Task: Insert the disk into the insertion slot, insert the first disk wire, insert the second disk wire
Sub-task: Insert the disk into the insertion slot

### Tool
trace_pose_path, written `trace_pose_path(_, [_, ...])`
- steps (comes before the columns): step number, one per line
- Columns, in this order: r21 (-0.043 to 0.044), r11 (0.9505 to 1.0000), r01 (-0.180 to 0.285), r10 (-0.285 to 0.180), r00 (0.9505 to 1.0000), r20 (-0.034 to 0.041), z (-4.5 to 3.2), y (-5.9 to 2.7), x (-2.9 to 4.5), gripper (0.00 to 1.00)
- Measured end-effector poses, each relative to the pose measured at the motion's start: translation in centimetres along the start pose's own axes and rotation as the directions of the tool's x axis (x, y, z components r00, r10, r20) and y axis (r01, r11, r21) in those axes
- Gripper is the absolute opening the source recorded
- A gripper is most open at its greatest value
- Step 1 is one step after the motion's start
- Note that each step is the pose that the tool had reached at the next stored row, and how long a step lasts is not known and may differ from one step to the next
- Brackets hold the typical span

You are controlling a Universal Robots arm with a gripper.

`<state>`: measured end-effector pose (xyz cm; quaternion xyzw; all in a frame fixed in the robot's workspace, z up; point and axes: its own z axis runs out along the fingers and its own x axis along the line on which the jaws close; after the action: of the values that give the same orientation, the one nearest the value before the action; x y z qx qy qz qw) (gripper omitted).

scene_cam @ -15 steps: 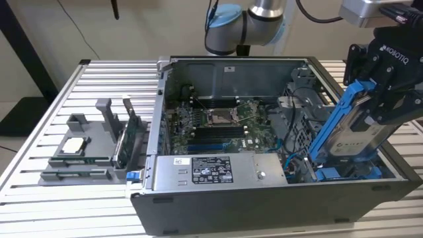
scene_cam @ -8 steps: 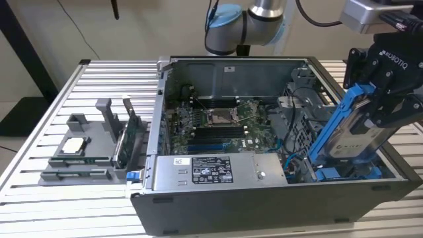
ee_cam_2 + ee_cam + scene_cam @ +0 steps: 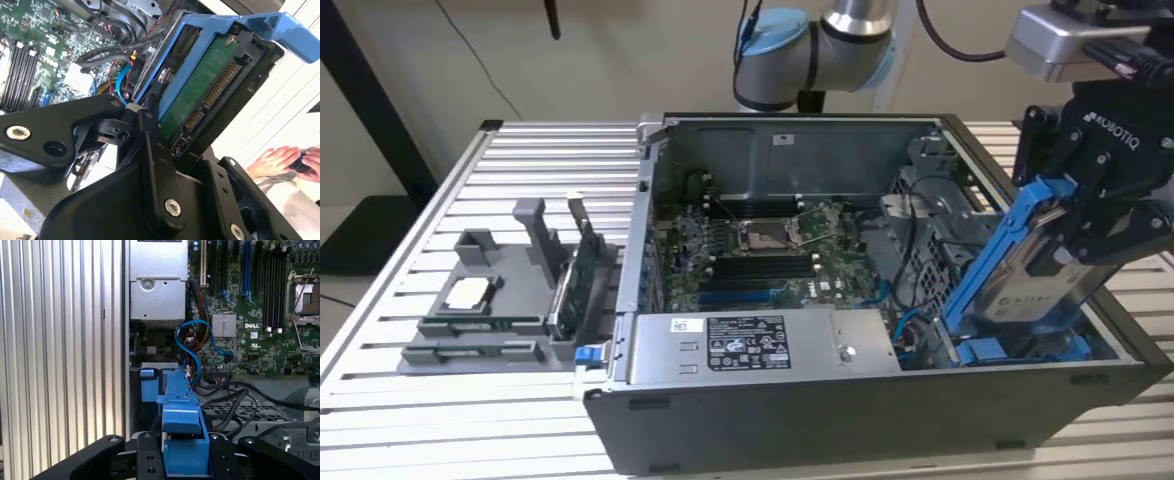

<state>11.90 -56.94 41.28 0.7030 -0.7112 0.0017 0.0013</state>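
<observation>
The disk [image 3: 1041, 262], a silver drive in a bright blue carrier, stands tilted on edge with its lower end at the insertion slot [image 3: 1023, 350], a bay with blue rails in the case's corner at the exterior view's right. My gripper [image 3: 1091, 215] is shut on the disk's upper part. In the second wrist view the black fingers [image 3: 150, 150] clamp the disk [image 3: 200, 90], whose green board and connector face the camera. In the first wrist view the carrier's blue edge [image 3: 181, 405] rises from between the gripper [image 3: 185, 457]. A thin blue wire [image 3: 192, 347] loops beside the bay; whether it is a disk wire I cannot tell.
The open computer case [image 3: 854, 420] lies on a slatted metal table [image 3: 400, 400]. Inside are the motherboard [image 3: 761, 245] and a silver power-supply box [image 3: 747, 345]. A grey fixture [image 3: 494, 300] with parts stands at the exterior view's left. A person's hands [image 3: 285, 160] show beyond the case.
</observation>
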Motion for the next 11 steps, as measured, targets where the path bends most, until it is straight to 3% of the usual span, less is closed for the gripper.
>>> trace_pose_path(11, [0.0000, 1.0000, 0.000, 0.000, 1.0000, 0.0000, 1.64, -0.01, 0.00, 0.33])
